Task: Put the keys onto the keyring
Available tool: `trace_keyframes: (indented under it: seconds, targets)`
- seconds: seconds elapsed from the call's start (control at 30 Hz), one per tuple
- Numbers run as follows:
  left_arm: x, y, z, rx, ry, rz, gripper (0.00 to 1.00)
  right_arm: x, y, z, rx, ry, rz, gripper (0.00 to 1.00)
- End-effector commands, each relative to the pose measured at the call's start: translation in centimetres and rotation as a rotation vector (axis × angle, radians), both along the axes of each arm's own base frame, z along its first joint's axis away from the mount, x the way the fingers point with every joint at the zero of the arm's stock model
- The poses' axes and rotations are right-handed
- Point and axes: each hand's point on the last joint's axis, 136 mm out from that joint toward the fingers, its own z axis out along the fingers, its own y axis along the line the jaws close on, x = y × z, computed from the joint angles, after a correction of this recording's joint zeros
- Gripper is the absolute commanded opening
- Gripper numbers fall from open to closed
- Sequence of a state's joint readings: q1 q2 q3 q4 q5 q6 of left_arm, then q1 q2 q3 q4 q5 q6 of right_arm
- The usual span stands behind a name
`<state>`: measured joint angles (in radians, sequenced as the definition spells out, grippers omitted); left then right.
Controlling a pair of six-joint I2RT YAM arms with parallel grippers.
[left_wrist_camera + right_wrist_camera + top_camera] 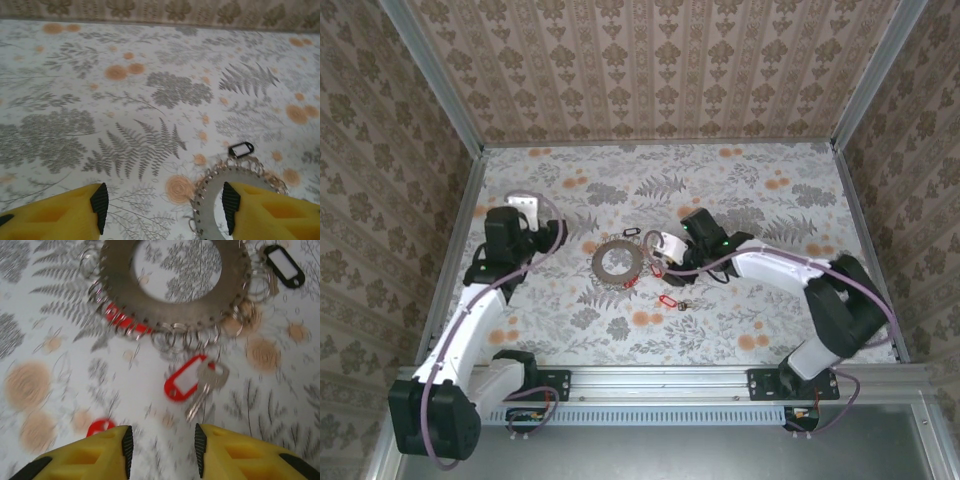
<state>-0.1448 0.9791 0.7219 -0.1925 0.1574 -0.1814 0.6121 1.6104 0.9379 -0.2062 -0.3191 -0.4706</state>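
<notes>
Open and empty, the right tool (162, 450) is hovering over a red key (192, 382) lying on the counter (45, 325) just beside the keyring (120, 285), probably needing to drop and pinch it, while the left tool (165, 212) is hanging open by the ring.

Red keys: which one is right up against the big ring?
The red key at the keyring lower rim, among its small loops. The others lie apart from it, nearer the right gripper.
</notes>
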Motion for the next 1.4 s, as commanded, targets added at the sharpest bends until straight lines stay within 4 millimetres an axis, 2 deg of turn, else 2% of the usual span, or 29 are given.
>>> trace_keyframes:
  seconds: [0.0,0.1,0.2,0.3,0.47,0.63,0.8,0.87,0.97,1.03,1.13,1.2,1.27,1.37]
  targets:
    - [-0.7,1.8,-1.2,-0.107,0.18,0.106,0.66,2.9,3.4,0.6,0.065,-0.071,0.006,0.39]
    - [-1.2,2.1,-2.7,-0.221,0.308,0.117,0.65,3.4,4.8,-1.2,0.006,-0.074,0.072,0.38]
    - [-1.6,0.9,-4.1,-0.326,0.384,0.089,0.64,3.2,5.5,-2.7,-0.065,-0.075,0.147,0.39]
    - [-2.0,-1.4,-5.8,-0.383,0.441,0.035,0.63,2.8,5.8,-4.0,-0.124,-0.097,0.228,0.4]
    - [-2.7,-5.1,-8.4,-0.343,0.539,-0.034,0.63,2.7,5.5,-5.2,-0.161,-0.13,0.322,0.4]
    - [-3.0,-6.7,-9.9,-0.339,0.586,-0.041,0.63,2.3,5.3,-5.0,-0.125,-0.084,0.376,0.39]
    - [-3.6,-7.4,-11.6,-0.315,0.628,-0.027,0.62,2.4,5.3,-5.1,-0.129,-0.063,0.379,0.37]
    - [-3.7,-7.3,-12.3,-0.291,0.644,-0.015,0.62,2.5,5.3,-4.8,-0.117,-0.056,0.378,0.33]
    - [-4.0,-6.5,-13.4,-0.232,0.67,0.025,0.62,2.9,5.2,-4.4,-0.109,-0.058,0.385,0.2]
    - [-4.0,-6.3,-13.6,-0.213,0.67,0.033,0.61,3.8,5.3,-3.8,-0.11,-0.101,0.369,0.17]
    - [-4.0,-6.7,-13.6,-0.182,0.657,0.012,0.61,5.2,4.9,-1.4,-0.042,-0.121,0.298,0.13]
    - [-4.0,-7.6,-13.5,-0.152,0.65,-0.022,0.61,5.5,4.2,0.4,0.025,-0.099,0.251,0.14]
    - [-4.1,-8.5,-13.5,-0.118,0.652,-0.053,0.61,5.2,3.2,1.0,0.035,-0.094,0.245,0.15]
    - [-4.2,-9.3,-13.8,-0.086,0.663,-0.07,0.61,3.7,1.7,-0.2,-0.031,-0.083,0.3,0.19]
